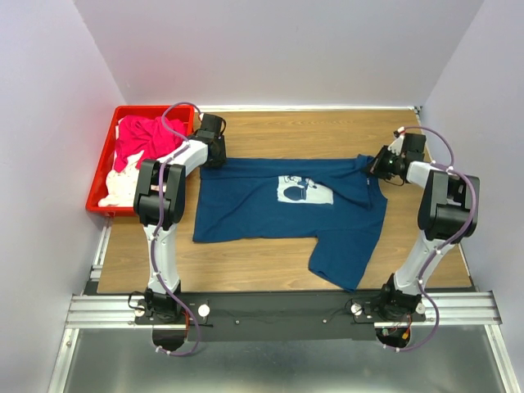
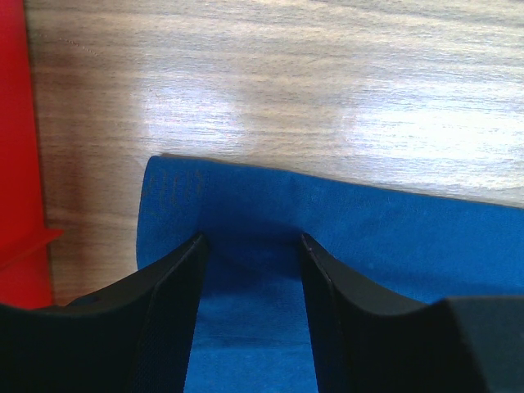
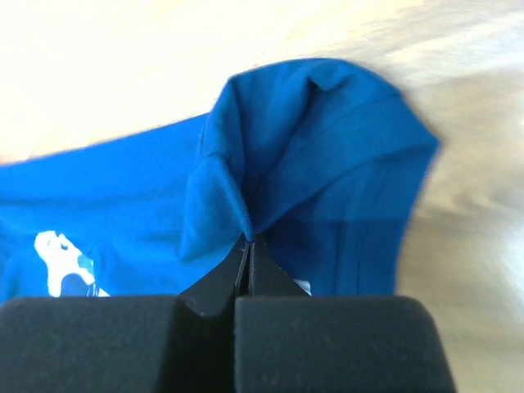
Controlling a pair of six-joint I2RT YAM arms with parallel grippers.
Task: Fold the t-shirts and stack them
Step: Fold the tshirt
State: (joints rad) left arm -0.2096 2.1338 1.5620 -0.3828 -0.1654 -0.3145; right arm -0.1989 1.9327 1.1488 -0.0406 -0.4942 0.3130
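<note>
At the far left a red crate [image 1: 100, 176] stands on the table [image 1: 270, 131]. In it lie a pink shirt [image 1: 143, 139] and a white shirt [image 1: 123, 188], both crumpled. Just right of the crate, the left gripper [image 2: 252, 246] is low at the far left corner of the navy shirt [image 1: 270, 217]. Its jaws are apart, with one finger on each side of a strip of the cloth edge, and the cloth lies flat. The navy shirt is spread on the middle of the table with the white print [image 1: 304, 190] up. Its near right part reaches toward the arm bases. At the far right corner the right gripper [image 3: 248, 241] is clenched on a fold of this shirt, and the cloth rises in a small peak there.
</note>
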